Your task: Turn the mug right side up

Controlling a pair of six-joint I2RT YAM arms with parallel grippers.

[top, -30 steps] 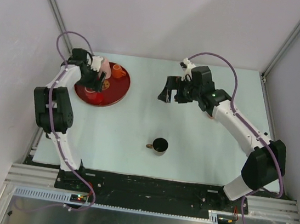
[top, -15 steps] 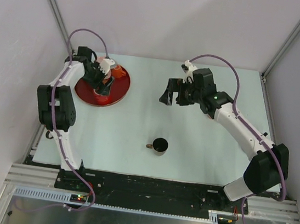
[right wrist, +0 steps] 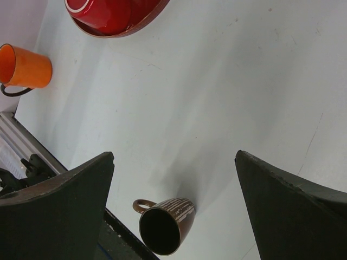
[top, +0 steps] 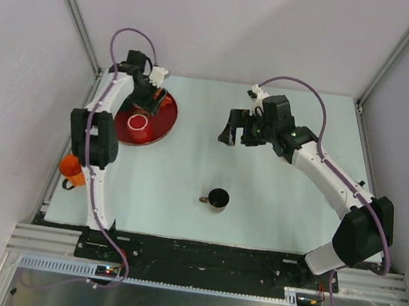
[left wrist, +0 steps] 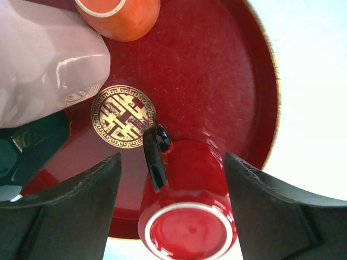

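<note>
Nearest the arm bases, a brown mug (top: 218,198) stands upright on the pale tabletop (top: 189,158), its mouth open to the ceiling and its handle pointing toward the left arm's side. At the left edge of the tabletop, about level with it, an orange mug (top: 69,166) sits partly hidden behind the left arm; the right wrist view shows it with a dark handle.

Farther back on the left lies a round red plate (top: 165,116) with a gold emblem (left wrist: 123,115) at its centre. The red mug (left wrist: 187,216) stands on this plate upside down, base up, with a pale ring around the base and a black handle on the side toward the emblem. It sits close to the plate's rim. The left gripper (left wrist: 172,156) hangs over it with its jaws spread wide, one finger on each side of the mug and clear space between only one finger and the mug's wall; it holds nothing. Beyond the mug on the plate are an orange cup (left wrist: 122,13) and a pale pink object (left wrist: 49,59), the two just beside each other.

Across the tabletop, well apart from the plate, the right gripper (right wrist: 174,157) hovers above bare surface with its jaws also wide and empty, its camera looking back down at the brown mug.
</note>
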